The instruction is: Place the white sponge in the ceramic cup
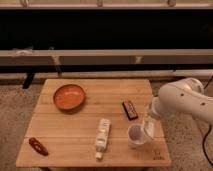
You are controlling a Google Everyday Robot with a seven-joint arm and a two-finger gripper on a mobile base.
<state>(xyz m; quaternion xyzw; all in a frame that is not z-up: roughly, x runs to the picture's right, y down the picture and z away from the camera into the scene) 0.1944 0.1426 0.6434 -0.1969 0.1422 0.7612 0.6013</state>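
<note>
one wooden table [75,120] fills most of what i see, with a dark wall and pale rails behind it. from the right side my white robot arm [187,102] reaches in over the table's right edge. the next biggest thing is the orange-red bowl [69,96], which stands at the back left of the table, well apart from the arm. near the middle front lies a long white tube [103,136] with a printed label, its length running from front to back. just right of the tube stands the ceramic cup [135,135], small, white and upright, with a darker inside. the gripper [149,131] hangs right beside the cup, at its right rim, and the fingers are closed together. something pale shows at the fingers, but i cannot tell if it is the white sponge, and i cannot find the sponge elsewhere on the table. behind the cup, a small dark bar-shaped packet [130,109] lies on the wood. at the front left corner lies a small dark red object [38,146], far from everything else.
</note>
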